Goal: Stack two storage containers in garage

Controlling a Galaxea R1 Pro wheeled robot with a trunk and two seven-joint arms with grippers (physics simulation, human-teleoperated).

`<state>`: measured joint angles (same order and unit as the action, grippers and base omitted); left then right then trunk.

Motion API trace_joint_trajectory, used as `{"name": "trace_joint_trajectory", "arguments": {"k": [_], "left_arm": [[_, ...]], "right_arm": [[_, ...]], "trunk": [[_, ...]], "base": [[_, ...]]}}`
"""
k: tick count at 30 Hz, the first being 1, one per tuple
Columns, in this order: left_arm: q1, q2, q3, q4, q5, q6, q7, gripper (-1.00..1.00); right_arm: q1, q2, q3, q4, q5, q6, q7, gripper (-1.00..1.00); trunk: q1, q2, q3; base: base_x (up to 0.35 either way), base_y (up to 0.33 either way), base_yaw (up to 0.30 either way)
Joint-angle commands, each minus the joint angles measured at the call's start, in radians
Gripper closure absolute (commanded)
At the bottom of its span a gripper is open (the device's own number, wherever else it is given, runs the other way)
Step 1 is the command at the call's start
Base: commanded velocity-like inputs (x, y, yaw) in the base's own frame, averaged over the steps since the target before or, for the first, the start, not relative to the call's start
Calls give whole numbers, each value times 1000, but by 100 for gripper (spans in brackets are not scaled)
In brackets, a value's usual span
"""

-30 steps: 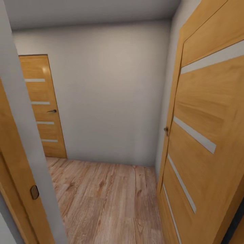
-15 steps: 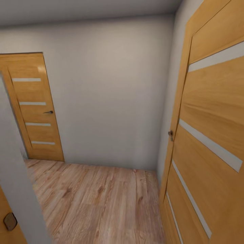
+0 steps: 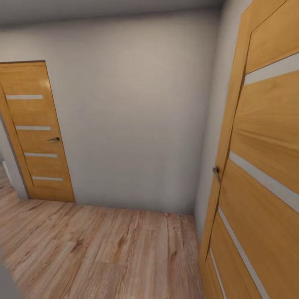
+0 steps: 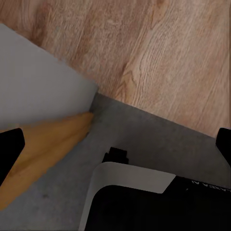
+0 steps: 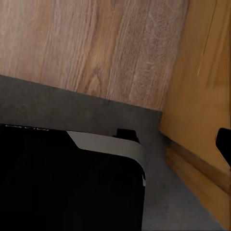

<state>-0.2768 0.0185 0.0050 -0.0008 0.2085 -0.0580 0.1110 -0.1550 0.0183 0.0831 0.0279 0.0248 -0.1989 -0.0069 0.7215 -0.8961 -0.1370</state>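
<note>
Two orange-brown doors (image 3: 35,133) (image 3: 265,166) flank a small hallway with a pale wall (image 3: 133,112) and wood-plank floor (image 3: 104,253). The far door is shut; the near one stands at the right. Under the wrist cameras, grey floor (image 4: 159,139) meets the planks beside the robot's black base (image 5: 62,178). Left fingers (image 4: 9,149) sit far apart, holding nothing; the right gripper's spread cannot be told.
</note>
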Motion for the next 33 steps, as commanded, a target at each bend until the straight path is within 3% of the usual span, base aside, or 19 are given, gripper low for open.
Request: {"name": "trace_joint_trajectory", "arguments": {"k": [1,33], "left_arm": [[-1,0,0,1,6,-3,1,-100],[-1,1,0,1,6,-3,1,-100]], "right_arm": [[-1,0,7,3,1,-5,-1,-100],[-1,0,7,4,3,-4,1,-100]], "trunk": [[1,-1,-1],[1,-1,-1]], "base": [[321,0,0],[321,0,0]]}}
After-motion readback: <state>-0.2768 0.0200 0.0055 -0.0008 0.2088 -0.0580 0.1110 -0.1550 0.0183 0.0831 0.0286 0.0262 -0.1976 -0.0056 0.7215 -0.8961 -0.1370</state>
